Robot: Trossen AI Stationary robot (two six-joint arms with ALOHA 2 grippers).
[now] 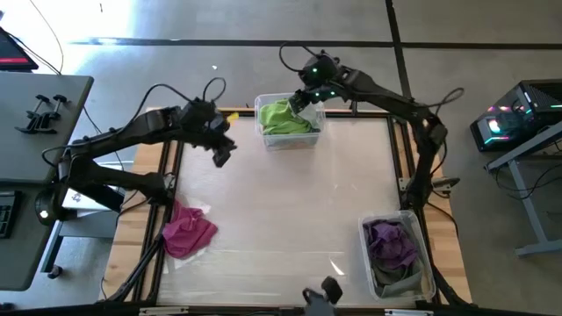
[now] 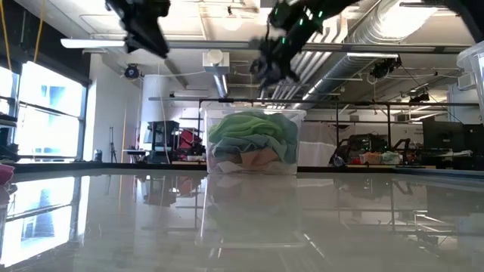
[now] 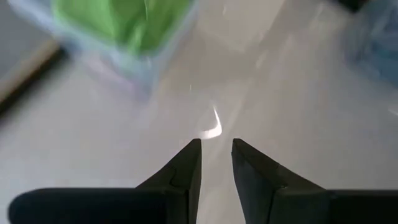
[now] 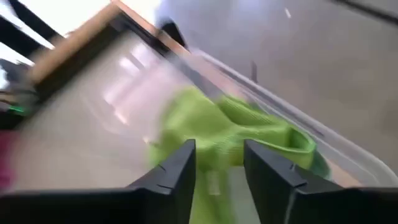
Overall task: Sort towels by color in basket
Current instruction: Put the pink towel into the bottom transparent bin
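Nearest the overhead camera's lower edge, at about five o'clock on the tabletop [image 1: 290, 237], stands a clear bin [image 1: 428, 263] holding a purple towel [image 1: 391, 243] on top of a grey towel [image 1: 397, 279]. At eight o'clock, a magenta towel [image 1: 187, 232] lies crumpled on the bare surface, outside any bin and well apart from the other cloths.

At twelve o'clock sits a second clear bin [image 1: 264, 133] filled with a lime green towel [image 1: 286, 118]. In the low view this bin [image 2: 301, 143] stands at the middle of the picture, and its cloth pile [image 2: 253, 136] shows pale green and darker teal folds, with a pinkish-white cloth beneath them.

Over the two o'clock corner of that bin hangs the right gripper [image 1: 301, 101], just above the green towel. Its wrist camera looks down on the lime cloth [image 4: 242, 143] between two dark fingers [image 4: 177, 171]; the jaws stand apart with a clear gap, and nothing is pinched between them.

At about ten o'clock, above bare tabletop and beside the green-towel bin, hangs the left gripper [image 1: 221, 154]. Its wrist view shows the fingers [image 3: 189, 165] parted by only a narrow slot, holding nothing, with the glossy surface below and the green bin [image 3: 134, 59] farther off.
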